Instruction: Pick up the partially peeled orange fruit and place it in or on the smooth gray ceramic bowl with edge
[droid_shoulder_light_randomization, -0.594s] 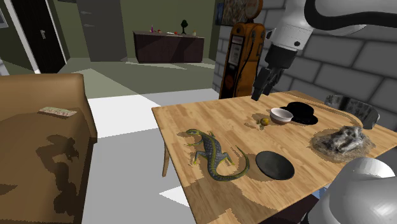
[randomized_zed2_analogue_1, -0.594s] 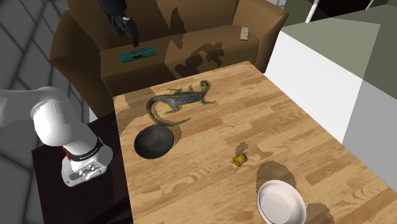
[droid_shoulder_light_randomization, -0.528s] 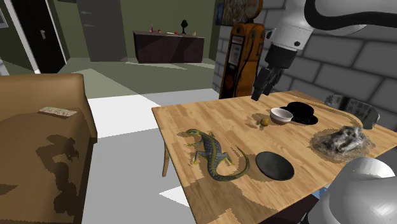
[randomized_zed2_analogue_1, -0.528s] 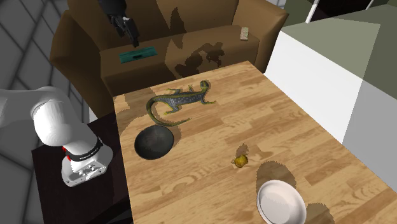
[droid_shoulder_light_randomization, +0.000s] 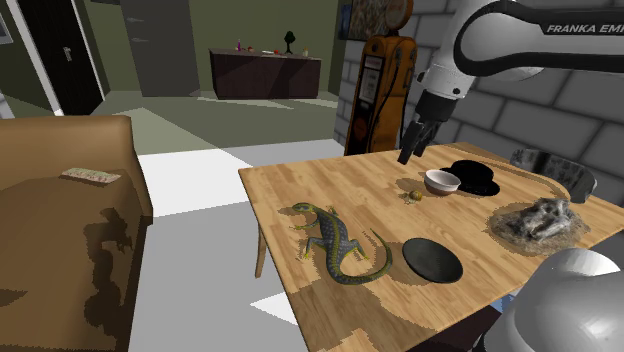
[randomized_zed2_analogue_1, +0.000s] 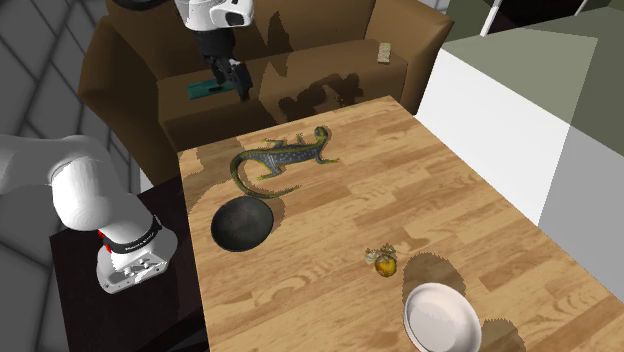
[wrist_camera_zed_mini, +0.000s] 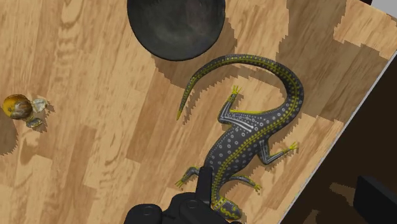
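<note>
Gripper (droid_shoulder_light_randomization: 408, 150) hovering high over the lizard (droid_shoulder_light_randomization: 335, 240), fingers (wrist_camera_zed_mini: 203, 184) spread open, gripping nothing.
Peeled fruit (droid_shoulder_light_randomization: 413, 191) lying well apart; no opening needed before descending.

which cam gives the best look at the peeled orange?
Wrist view: the orange is seen from above, unobstructed, its loose peel visible. Second exterior view shows the orange smaller, near the white bowl. Shoulder view: a tiny blob beside that bowl.
</note>
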